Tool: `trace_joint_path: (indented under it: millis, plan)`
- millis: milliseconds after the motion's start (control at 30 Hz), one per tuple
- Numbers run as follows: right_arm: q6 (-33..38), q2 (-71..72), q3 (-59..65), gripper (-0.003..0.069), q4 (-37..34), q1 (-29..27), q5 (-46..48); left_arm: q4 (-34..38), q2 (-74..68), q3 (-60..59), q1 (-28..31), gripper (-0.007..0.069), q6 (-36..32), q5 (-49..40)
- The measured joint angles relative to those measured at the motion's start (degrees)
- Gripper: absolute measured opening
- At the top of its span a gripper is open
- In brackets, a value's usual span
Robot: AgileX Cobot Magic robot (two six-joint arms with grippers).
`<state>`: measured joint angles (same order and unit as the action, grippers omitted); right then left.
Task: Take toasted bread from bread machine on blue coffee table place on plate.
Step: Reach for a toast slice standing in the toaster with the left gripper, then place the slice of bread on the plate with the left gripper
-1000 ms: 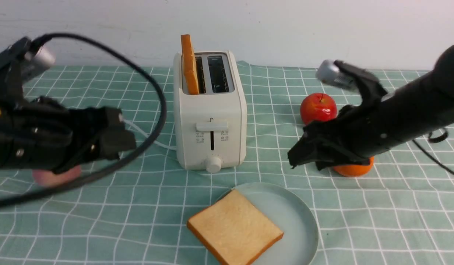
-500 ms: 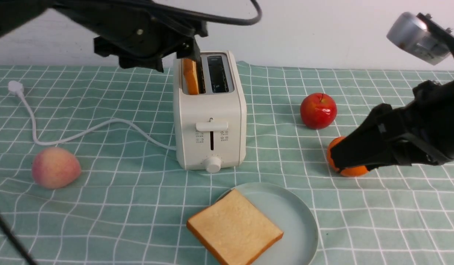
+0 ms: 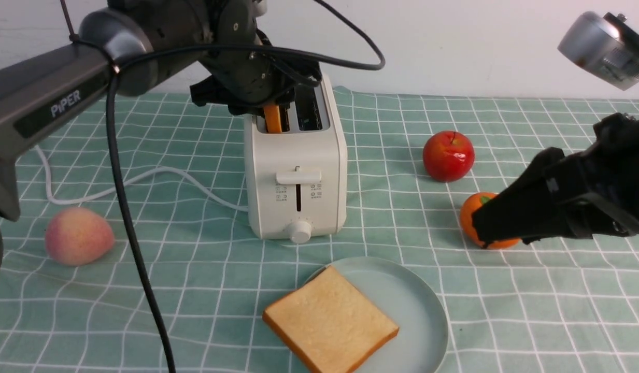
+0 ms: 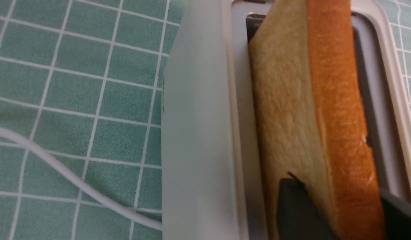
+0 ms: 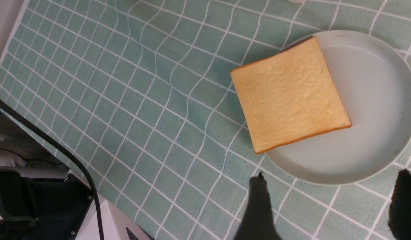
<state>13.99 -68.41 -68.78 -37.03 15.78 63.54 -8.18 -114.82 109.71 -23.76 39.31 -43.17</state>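
Note:
The cream-white bread machine [image 3: 296, 171] stands mid-table on the blue coffee table [image 3: 143, 290]. One slice of toasted bread [image 3: 272, 118] stands upright in its left slot. My left gripper [image 3: 270, 103] reaches down from above and is shut on it. In the left wrist view the dark fingers [image 4: 298, 210] press both sides of that slice [image 4: 292, 100], with my left gripper [image 4: 342, 206] around it. A second slice [image 3: 329, 324] lies flat on the plate [image 3: 428, 321], partly over its left rim. My right gripper [image 3: 482, 230] hovers open and empty to the plate's right; it also shows in the right wrist view [image 5: 328, 196].
A red apple [image 3: 448, 155] and an orange [image 3: 472, 210], partly hidden by my right gripper, lie right of the bread machine. A peach [image 3: 78, 235] lies at the left. The white cord [image 3: 143, 178] trails left from the bread machine.
My left arm swung up from the left and came down over the left slot, closing round the standing slice. My right arm pulled back to the right, clear of the apple.

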Motion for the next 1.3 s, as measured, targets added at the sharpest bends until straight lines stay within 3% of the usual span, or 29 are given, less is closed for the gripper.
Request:
trace_joint_path:
  millis: [67, 367, 533, 633, 667, 733, 800, 867, 1100, 1267, 1300]
  plan:
    - [0.0, 0.0, 0.0, 0.0495, 0.0, 0.0, 0.1, -0.5, 1.1, 0.0, 0.0, 0.0071, -1.4, -1.4]
    - [0.0, 0.0, 0.0, 0.0495, 0.6, 0.0, 0.3, 1.4, 15.3, -0.4, 0.0, 0.0084, -16.1, -11.2]
    - [0.1, 0.0, 0.0, 0.0495, 1.7, 0.0, -1.3, 18.8, 27.5, -7.9, 0.0, 0.0084, -34.8, -17.2]
    - [0.1, 0.0, 0.0, 0.0495, 2.3, 0.0, -3.1, 34.9, 31.8, -17.4, 0.0, 0.0084, -44.7, -19.6]
    - [0.1, 0.0, 0.0, 0.0495, 2.3, 0.0, -3.2, 35.8, 31.9, -18.7, 0.0, 0.0084, -45.2, -19.6]
    - [0.1, 0.0, 0.0, 0.0495, 2.4, 0.0, -4.0, 46.6, 31.5, -27.9, 0.0, 0.0084, -50.1, -17.7]
    - [0.1, 0.0, 0.0, 0.0495, 2.4, 0.0, -4.2, 49.2, 30.9, -31.3, 0.0, 0.0084, -51.2, -16.5]
    - [0.1, 0.0, 0.0, 0.0495, 2.5, 0.0, -4.3, 56.9, 27.3, -38.9, 0.0, 0.0084, -55.0, -11.9]
    - [0.1, 0.0, 0.0, 0.0495, 2.6, 0.0, -4.3, 68.4, 17.7, -41.3, 0.0, 0.0084, -61.2, -6.9]
    - [0.1, 0.0, 0.0, 0.0495, 2.7, 0.0, -4.3, 68.2, 13.6, -41.3, 0.0, 0.0104, -59.2, -3.2]
    - [0.1, 0.0, 0.0, 0.0495, 2.7, 0.0, -4.1, 66.8, 12.1, -41.3, 0.0, 0.0148, -56.5, -0.9]
